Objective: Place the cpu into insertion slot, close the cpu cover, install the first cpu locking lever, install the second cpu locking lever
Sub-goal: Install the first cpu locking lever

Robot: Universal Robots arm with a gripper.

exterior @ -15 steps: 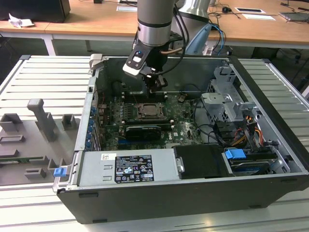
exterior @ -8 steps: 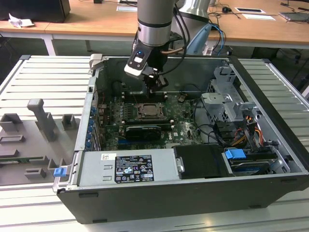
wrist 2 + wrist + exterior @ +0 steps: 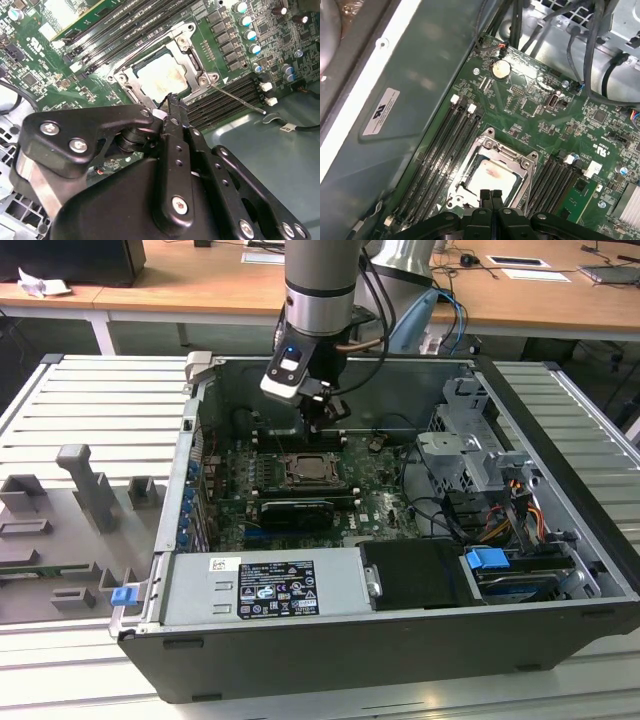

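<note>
Jaws seemingly closed beside cpu cover (image 3: 512,156), cpu (image 3: 489,176) inside, lever (image 3: 237,98) free

Exterior view high, oblique; both wrist views close over insertion slot (image 3: 142,64) (image 3: 468,172)

support: grey slatted table (image 3: 100,400) | on it: open computer case (image 3: 300,670) — grey blocks (image 3: 85,480), perhaps fixtures, exterior view's left

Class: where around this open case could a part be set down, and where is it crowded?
Free: the table at the exterior view's right of the case, and its strip in front of the grey fixtures. Crowded: the slot under the gripper, and the cabled drive cage.
</note>
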